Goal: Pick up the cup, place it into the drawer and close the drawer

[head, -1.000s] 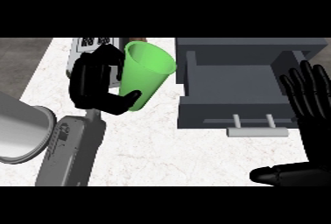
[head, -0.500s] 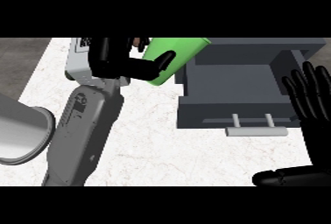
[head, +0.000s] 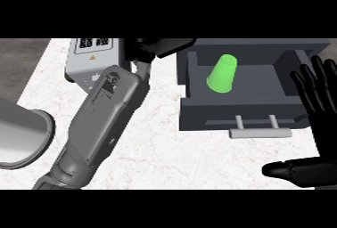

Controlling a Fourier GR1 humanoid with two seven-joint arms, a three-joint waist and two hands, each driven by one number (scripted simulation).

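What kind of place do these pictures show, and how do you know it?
Probably a kitchen counter: a white marbled counter top, a grey drawer standing open with a bar handle, and a green cup lying inside it.

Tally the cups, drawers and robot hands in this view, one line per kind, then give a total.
Green cup, lying in the drawer: 1
Grey drawer, open: 1
Black hands: 2, the left hand at the top edge and the right hand at the right edge
Total: 4
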